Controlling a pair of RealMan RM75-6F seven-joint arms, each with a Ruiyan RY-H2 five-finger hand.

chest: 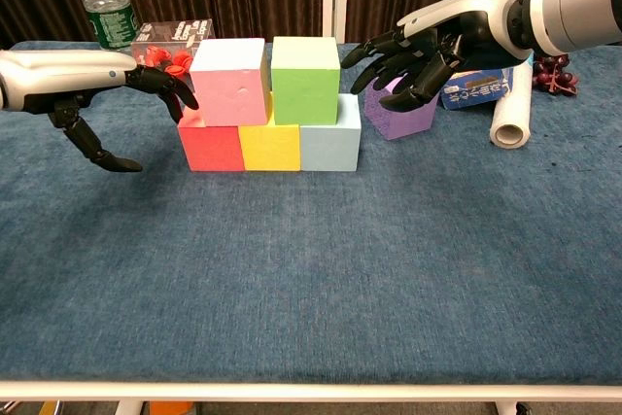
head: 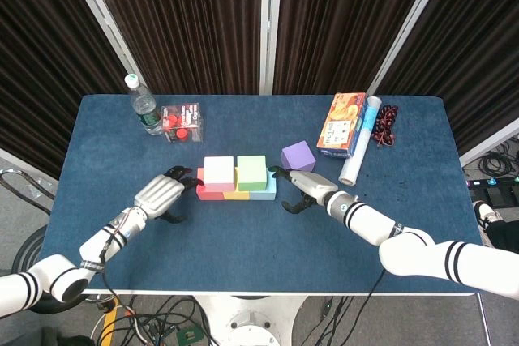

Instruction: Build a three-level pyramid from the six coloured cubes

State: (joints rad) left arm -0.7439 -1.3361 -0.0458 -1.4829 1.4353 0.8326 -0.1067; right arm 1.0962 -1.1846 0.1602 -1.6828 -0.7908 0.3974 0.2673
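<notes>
Five cubes stacked in two levels, both hands released.
Purple cube (chest: 406,111) sits just behind the spread right hand (chest: 428,46); the left hand (chest: 92,94) flanks the pink cube (chest: 229,82), fingers apart.

The bench (head: 243,241) is covered by a dark blue, carpet-like cloth. Behind it, dark pleated curtains (head: 186,22) are hung, divided by pale metal posts (head: 266,22). A grey floor (head: 24,192) is seen at the sides, and tangled cables (head: 162,322) are spread beneath the front edge.
</notes>
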